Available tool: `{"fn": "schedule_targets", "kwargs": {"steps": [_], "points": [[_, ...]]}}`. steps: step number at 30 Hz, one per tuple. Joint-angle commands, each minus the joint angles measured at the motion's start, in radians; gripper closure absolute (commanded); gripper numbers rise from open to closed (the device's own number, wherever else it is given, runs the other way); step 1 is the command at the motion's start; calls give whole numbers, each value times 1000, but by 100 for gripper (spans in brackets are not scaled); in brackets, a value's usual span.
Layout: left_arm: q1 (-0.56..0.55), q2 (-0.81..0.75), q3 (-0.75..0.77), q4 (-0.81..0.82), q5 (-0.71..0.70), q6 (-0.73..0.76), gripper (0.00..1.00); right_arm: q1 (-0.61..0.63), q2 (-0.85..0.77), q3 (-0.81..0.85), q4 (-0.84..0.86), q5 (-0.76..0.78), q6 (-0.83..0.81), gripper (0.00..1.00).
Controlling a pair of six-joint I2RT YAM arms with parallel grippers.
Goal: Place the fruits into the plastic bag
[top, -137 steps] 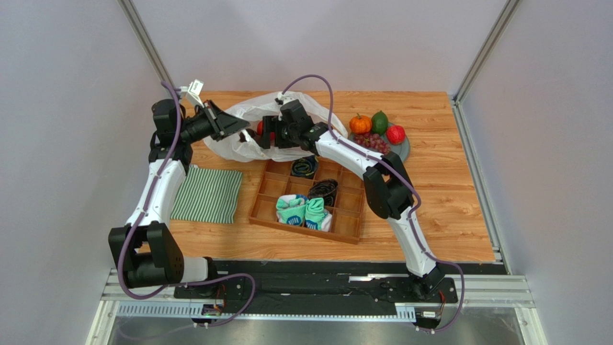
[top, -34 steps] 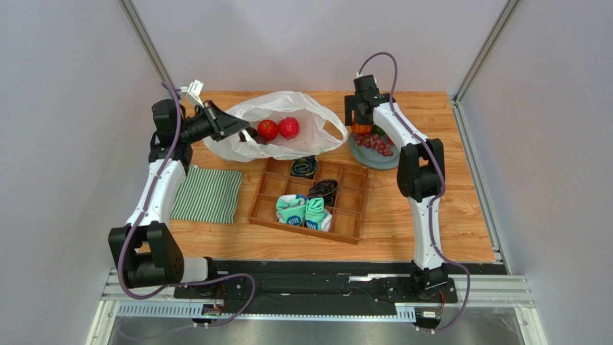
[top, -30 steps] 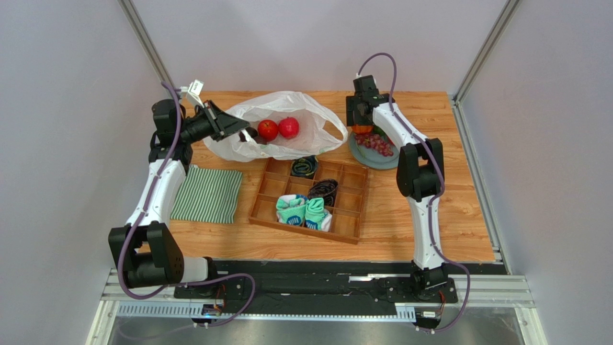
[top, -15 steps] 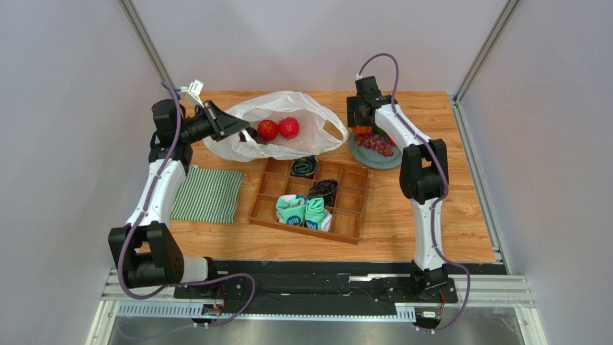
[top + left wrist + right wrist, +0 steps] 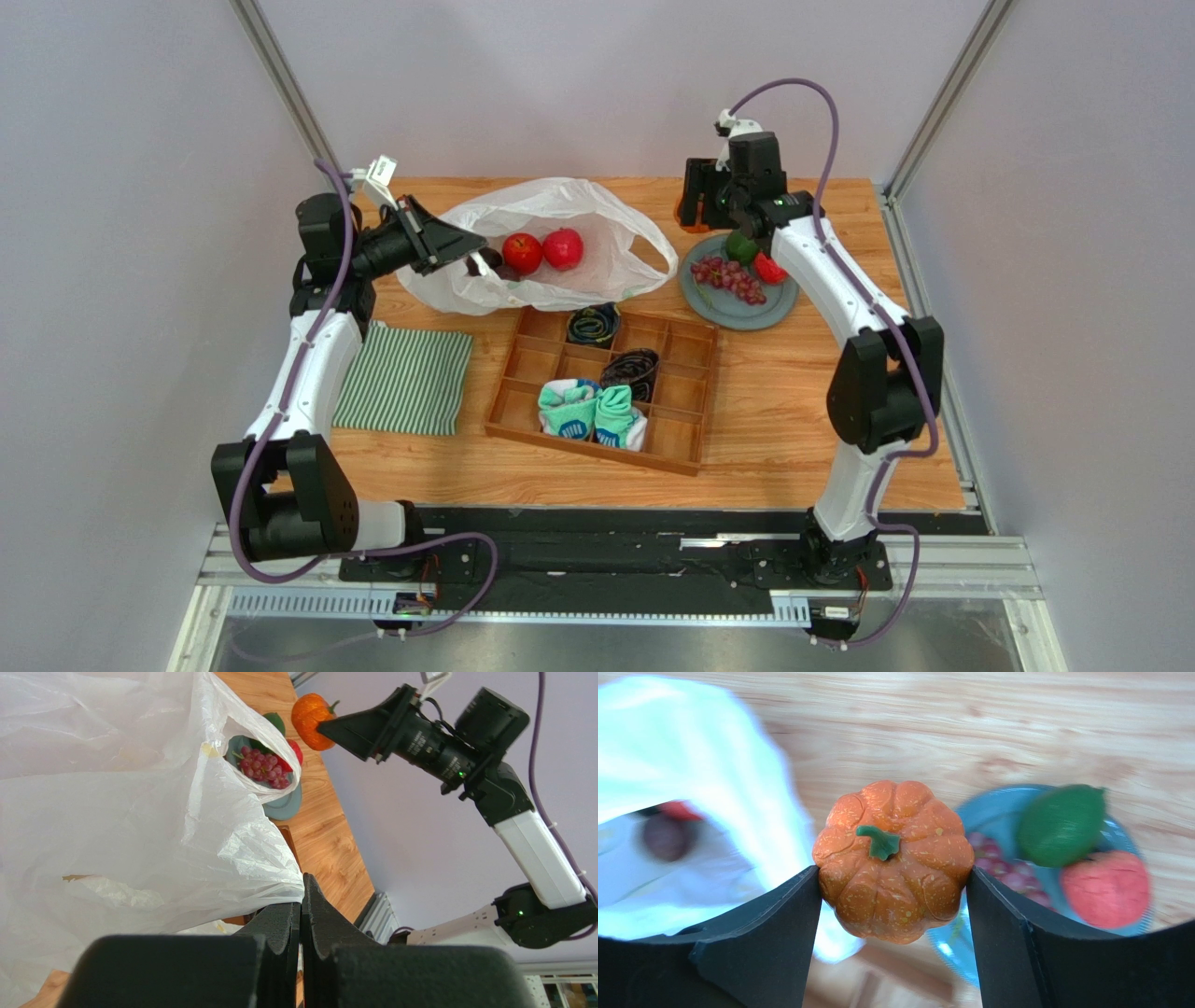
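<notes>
My right gripper (image 5: 894,882) is shut on the orange ribbed pumpkin (image 5: 894,857) and holds it in the air above the gap between bag and plate. In the top view this gripper (image 5: 694,213) hangs at the table's far edge, just behind the grey-blue plate (image 5: 772,305). The plate carries grapes (image 5: 730,276), a green fruit (image 5: 741,247) and a red apple (image 5: 769,266). The white plastic bag (image 5: 610,238) lies open with two red apples (image 5: 522,252) and a dark purple fruit (image 5: 664,838) inside. My left gripper (image 5: 302,889) is shut on the bag's rim, holding the mouth up.
A wooden divided tray (image 5: 687,413) with rolled teal socks (image 5: 592,410) and black items sits in front of the bag. A green-and-white striped cloth (image 5: 407,378) lies at the left. Grey walls and metal posts close in the table.
My right arm has lifted the pumpkin off the plate and risen toward the far edge, uncovering the red apple on the plate. The left arm and bag have not moved.
</notes>
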Motion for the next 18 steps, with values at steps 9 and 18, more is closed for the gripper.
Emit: {"fn": "schedule_targets", "kwargs": {"steps": [9, 18], "points": [[5, -22, -3, 55, 15, -10, 100, 180, -173, -162, 297, -494, 76, 62], [3, -21, -9, 69, 21, -21, 100, 334, 37, 4, 239, -346, 71, 63]]}}
